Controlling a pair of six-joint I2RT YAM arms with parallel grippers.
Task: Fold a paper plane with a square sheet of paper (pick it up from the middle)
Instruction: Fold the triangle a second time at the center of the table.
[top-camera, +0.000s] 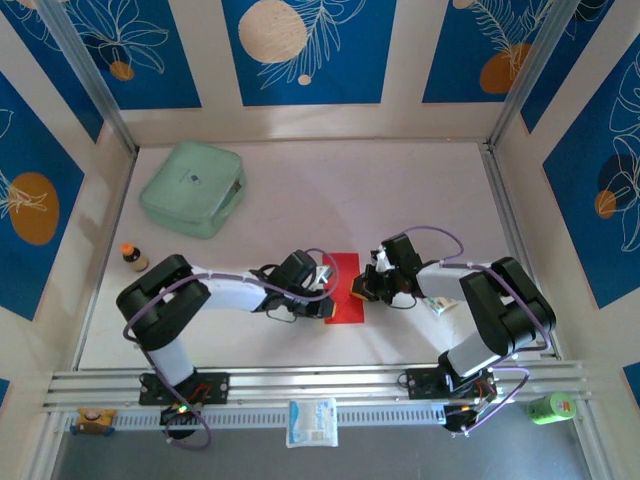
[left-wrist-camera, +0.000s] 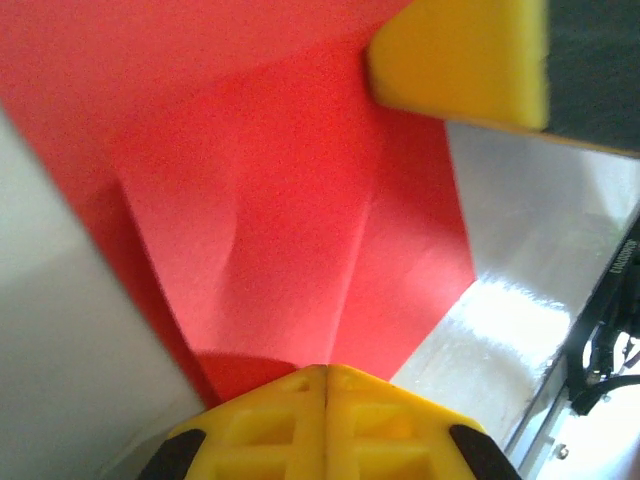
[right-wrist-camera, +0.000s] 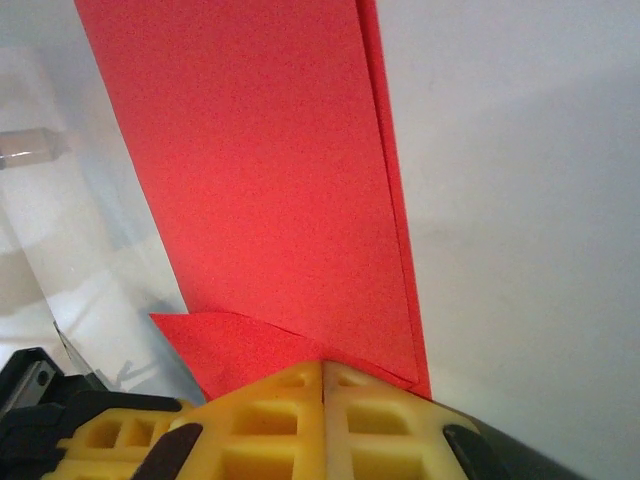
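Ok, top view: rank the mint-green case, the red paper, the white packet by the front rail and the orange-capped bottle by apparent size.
1. Mint-green rounded square case.
2. Bright red folded paper sheet, partly covered.
3. White packet, by the front rail; unsure.
4. Small brown orange-capped bottle.

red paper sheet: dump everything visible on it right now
The square sheet of paper is thin, plain bright red, folded into a narrow double-layered strip with a lengthwise crease and a small turned flap. It lies on the white table, one part lifted. The left gripper and right gripper, both shut, appear to pinch opposite edges.
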